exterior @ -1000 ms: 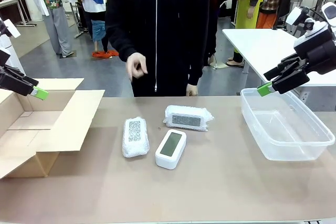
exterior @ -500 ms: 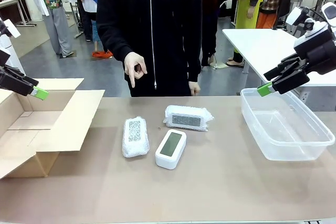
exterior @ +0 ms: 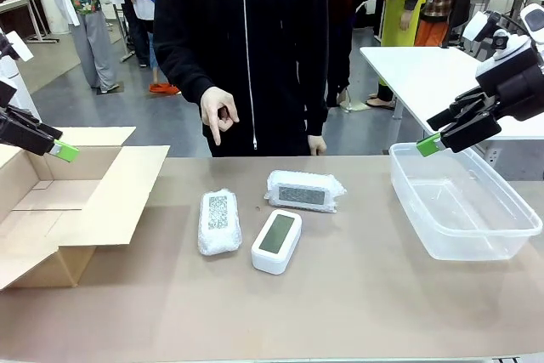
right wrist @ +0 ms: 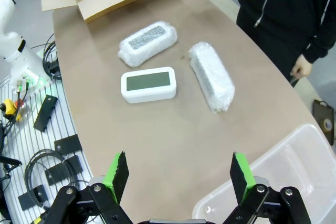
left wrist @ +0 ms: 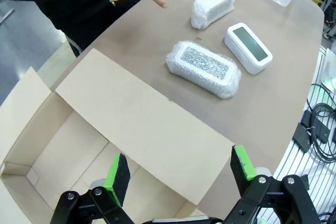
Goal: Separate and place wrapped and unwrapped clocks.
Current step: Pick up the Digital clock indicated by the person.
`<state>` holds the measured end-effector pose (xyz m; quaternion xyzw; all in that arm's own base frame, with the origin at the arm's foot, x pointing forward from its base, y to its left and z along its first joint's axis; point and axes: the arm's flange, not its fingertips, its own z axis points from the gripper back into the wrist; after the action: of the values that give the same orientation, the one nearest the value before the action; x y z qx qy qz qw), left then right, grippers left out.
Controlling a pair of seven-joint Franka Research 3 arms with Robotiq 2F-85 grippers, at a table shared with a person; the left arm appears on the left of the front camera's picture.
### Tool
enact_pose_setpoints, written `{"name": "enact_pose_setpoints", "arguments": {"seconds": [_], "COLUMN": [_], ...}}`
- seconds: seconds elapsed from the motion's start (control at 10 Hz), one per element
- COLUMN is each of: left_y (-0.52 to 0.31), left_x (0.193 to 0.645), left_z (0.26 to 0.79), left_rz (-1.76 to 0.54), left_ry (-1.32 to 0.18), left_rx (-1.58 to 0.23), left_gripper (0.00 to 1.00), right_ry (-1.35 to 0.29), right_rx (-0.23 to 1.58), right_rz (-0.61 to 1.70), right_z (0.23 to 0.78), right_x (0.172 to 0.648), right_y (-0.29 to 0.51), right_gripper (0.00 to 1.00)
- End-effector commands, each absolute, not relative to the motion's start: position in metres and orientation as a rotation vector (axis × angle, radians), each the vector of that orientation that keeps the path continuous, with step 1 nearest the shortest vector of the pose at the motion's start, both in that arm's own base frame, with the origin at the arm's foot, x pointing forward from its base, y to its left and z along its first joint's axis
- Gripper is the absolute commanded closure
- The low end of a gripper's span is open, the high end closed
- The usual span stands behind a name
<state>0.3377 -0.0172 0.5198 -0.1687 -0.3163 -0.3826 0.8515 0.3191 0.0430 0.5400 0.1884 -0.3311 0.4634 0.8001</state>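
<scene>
Three blocky white clocks sit on the tan table (exterior: 382, 295). The left wrapped clock (exterior: 219, 221) and right wrapped clock (exterior: 305, 190) look puffy in bubble wrap, with the smooth bare clock (exterior: 276, 241) just in front. The left gripper (left wrist: 181, 167) hangs wide open and empty over a cardboard box (exterior: 93, 201). The right gripper (right wrist: 180, 167) does the same by a clear plastic tub (exterior: 463, 201). A person's hand (exterior: 219, 113) points down behind the clocks.

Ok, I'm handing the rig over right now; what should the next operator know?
Left gripper: open, empty, above the cardboard box.
Right gripper: open, empty, above a corner of the clear plastic bin.
Mid-table: left wrapped clock, rear wrapped clock, bare clock nearest the robot.
Person's hand points downward at the far edge.
Done: nothing sorted. Left: all three clocks.
</scene>
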Motion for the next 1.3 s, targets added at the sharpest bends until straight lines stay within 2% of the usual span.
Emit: {"name": "enact_pose_setpoints", "arguments": {"seconds": [0.0,0.5,0.7,0.8,0.9,1.1,1.2], "left_y": [-0.016,-0.017,-0.076,-0.113,-0.143,-0.195,-0.211], "left_x": [0.339,0.338,0.345,0.344,0.341,0.341,0.347], "left_z": [0.518,0.52,0.546,0.552,0.555,0.542,0.526], "left_rz": [-0.817,-0.805,-0.73,-0.773,-0.697,-0.466,-0.43], "left_ry": [-0.667,-0.666,-0.569,-0.494,-0.416,-0.265,-0.234], "left_rx": [-0.369,-0.355,-0.256,-0.184,-0.178,-0.159,-0.166], "left_gripper": [0.0,0.0,0.0,0.0,0.0,0.0,0.0], "right_ry": [-0.715,-0.715,-0.715,-0.715,-0.715,-0.715,-0.715], "right_rx": [0.424,0.424,0.424,0.424,0.424,0.424,0.424], "right_rz": [1.007,1.007,1.007,1.007,1.007,1.007,1.007], "right_z": [0.538,0.538,0.538,0.538,0.538,0.538,0.538], "right_x": [0.322,0.322,0.322,0.322,0.322,0.322,0.322], "right_y": [0.043,0.043,0.043,0.043,0.043,0.043,0.043], "right_gripper": [0.0,0.0,0.0,0.0,0.0,0.0,0.0]}}
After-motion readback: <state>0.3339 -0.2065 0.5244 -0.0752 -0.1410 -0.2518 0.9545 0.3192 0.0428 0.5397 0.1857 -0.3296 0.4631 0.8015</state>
